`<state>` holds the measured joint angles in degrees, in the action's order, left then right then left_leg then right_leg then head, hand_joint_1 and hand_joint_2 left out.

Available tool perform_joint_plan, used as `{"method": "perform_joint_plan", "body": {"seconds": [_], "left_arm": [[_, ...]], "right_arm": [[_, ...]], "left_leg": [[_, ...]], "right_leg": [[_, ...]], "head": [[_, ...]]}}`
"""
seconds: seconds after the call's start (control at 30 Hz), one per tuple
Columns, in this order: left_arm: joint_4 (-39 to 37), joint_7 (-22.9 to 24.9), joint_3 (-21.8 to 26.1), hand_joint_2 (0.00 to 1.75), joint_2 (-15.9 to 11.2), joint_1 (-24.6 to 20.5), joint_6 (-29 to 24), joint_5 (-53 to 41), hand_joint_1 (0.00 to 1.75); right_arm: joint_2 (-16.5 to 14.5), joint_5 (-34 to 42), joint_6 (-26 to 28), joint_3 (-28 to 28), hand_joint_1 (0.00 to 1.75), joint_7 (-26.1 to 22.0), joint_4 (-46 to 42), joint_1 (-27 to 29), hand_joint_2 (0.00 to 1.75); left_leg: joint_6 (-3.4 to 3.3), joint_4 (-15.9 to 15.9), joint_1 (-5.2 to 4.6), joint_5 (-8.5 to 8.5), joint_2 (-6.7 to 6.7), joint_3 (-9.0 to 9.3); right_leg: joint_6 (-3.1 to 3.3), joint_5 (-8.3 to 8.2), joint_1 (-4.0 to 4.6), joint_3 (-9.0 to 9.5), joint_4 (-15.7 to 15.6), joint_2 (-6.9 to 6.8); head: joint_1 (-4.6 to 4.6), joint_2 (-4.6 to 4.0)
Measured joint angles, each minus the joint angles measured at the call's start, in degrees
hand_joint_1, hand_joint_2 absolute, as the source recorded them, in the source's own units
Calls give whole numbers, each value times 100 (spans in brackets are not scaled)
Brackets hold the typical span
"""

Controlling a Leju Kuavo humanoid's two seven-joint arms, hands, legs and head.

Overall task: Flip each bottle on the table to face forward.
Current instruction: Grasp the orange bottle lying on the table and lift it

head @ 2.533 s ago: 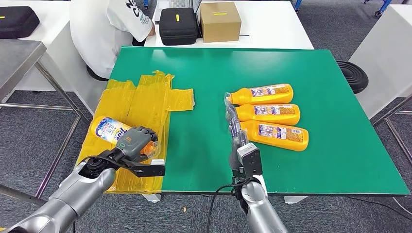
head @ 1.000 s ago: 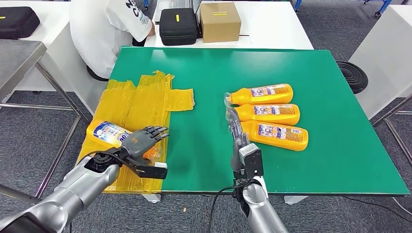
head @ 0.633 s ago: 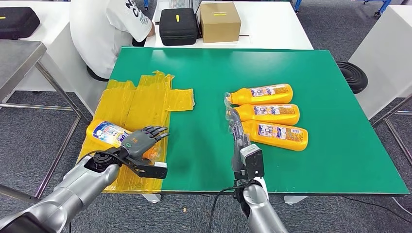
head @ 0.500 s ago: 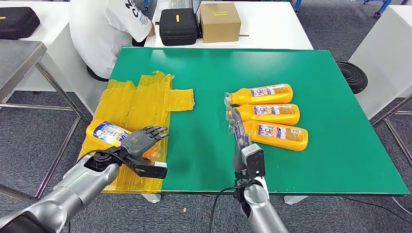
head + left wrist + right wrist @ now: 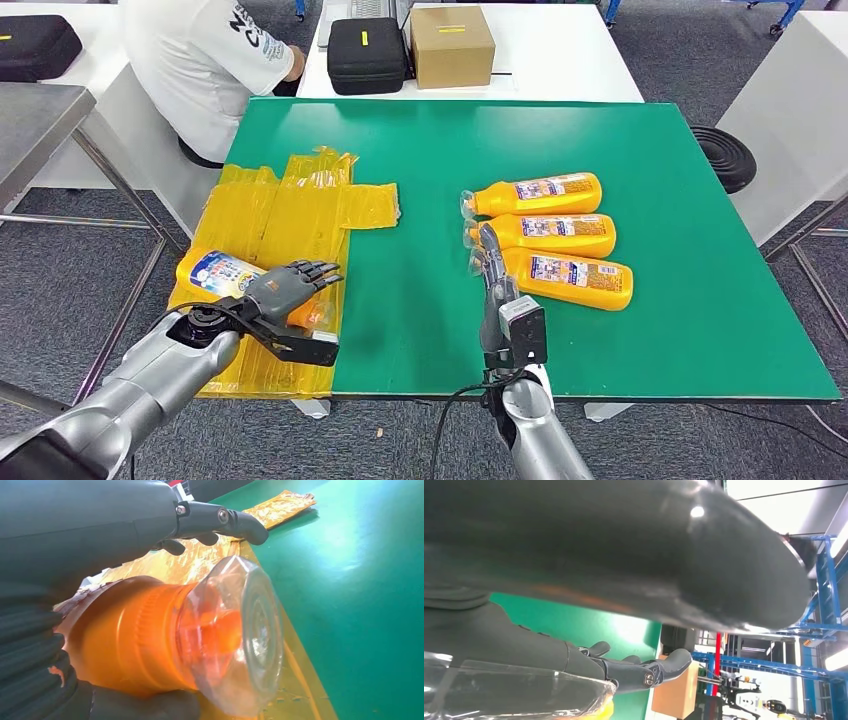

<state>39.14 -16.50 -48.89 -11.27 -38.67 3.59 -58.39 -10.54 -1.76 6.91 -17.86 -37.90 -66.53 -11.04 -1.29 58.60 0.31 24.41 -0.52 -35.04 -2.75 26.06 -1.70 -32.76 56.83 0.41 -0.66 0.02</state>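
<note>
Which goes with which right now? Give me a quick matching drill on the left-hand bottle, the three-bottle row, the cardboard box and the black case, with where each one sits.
Things:
1. bottle with the blue label
2. row of three orange bottles
3. cardboard box
4. black case

Places:
A. on the white table, left of the box
B. on the green mat beside the right hand
C. on the yellow sheet, under the left hand
D. on the white table, right of the case

Pairs: 1-C, 2-B, 3-D, 4-A

Head view high, looking down over green table; wrist views close, low, probably sharing its surface.
</note>
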Motion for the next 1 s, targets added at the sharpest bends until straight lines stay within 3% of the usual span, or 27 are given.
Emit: {"method": "perform_joint_plan", "body": {"seconds": [0.5,1.0], "left_arm": [[524,106,-20,175,-259,218,-18,11,0],[1940,185,28,175,-768,827,-209,67,0]], "right_arm": [[-4,51,1,28,0,0,8,1,0],[-3,67,8,81,0,12,-8,104,0]], "left_leg": [[0,0,-1,0,-1,-2],[0,1,-2,0,-3,-16]], "right_leg": [[0,0,-1,-1,0,-1],[0,1,-3,-17,0,-2]], "head": [[0,0],[-1,0]]}}
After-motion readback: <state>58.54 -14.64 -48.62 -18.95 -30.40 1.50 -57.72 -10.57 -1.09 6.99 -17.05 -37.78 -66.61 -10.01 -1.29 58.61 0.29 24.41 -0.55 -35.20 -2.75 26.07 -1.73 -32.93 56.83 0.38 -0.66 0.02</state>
